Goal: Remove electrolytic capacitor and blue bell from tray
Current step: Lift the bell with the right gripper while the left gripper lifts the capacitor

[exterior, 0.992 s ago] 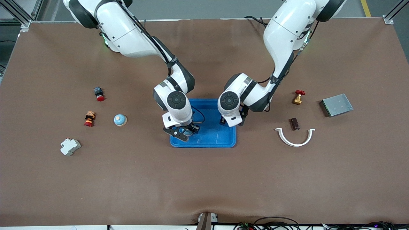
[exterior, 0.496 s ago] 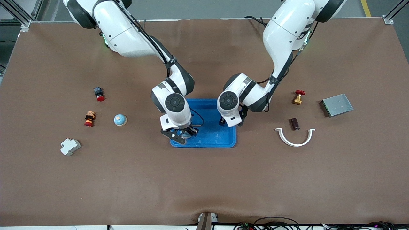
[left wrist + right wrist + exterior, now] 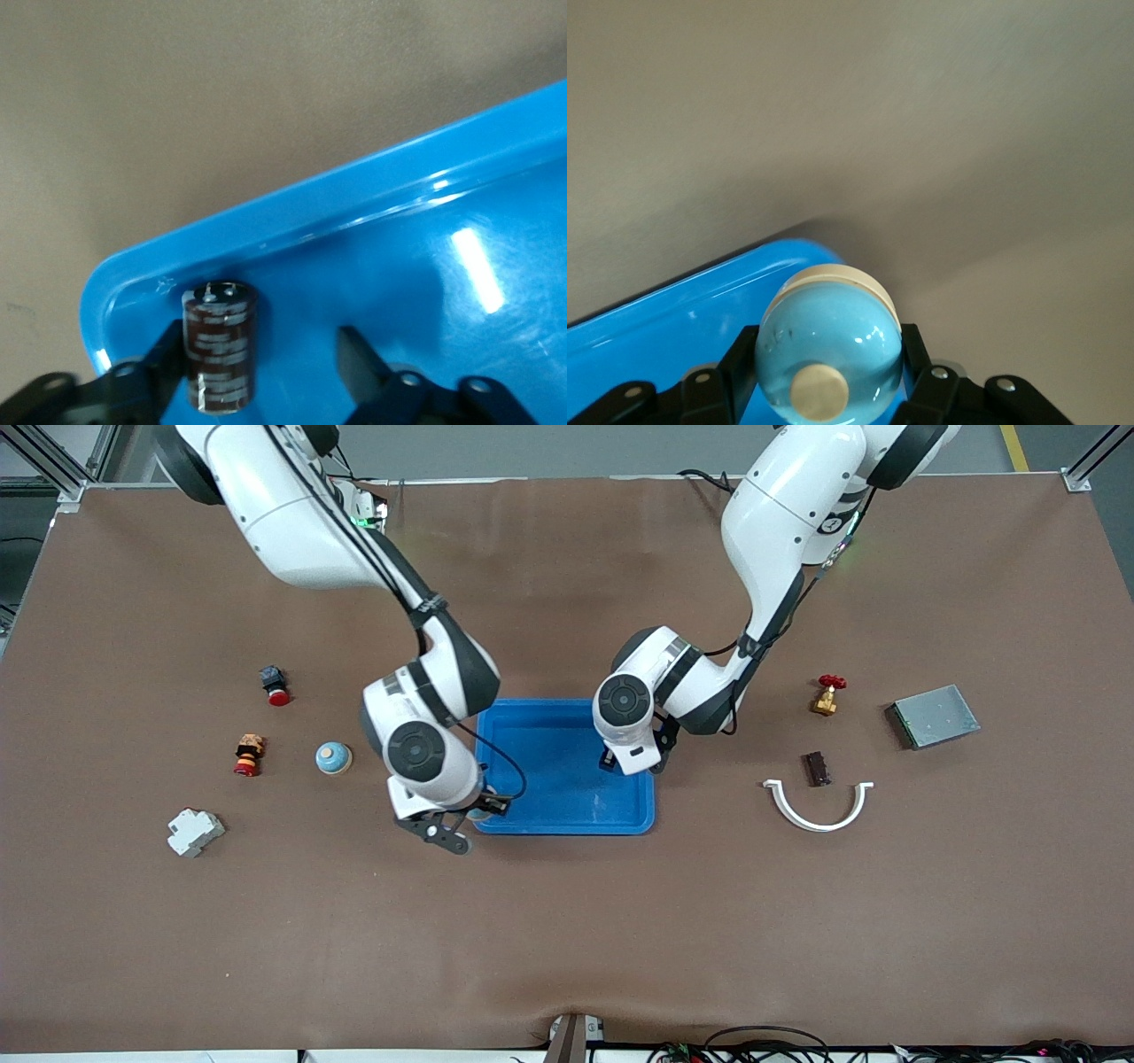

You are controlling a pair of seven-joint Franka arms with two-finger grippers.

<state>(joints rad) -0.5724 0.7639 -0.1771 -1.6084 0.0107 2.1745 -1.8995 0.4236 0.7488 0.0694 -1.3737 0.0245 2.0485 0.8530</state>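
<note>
Right end effector [image 3: 829, 376] clamps blue bell [image 3: 828, 361] above tray [image 3: 673, 305] corner.

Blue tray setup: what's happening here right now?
Both arms are clearing the blue tray. The right hand is shut on the blue bell and holds it over the tray's corner toward the right arm's end of the table. The left hand is down in the tray, its fingers either side of the electrolytic capacitor, one finger against it, the other apart. The capacitor lies on its side by the tray's rim.
</note>
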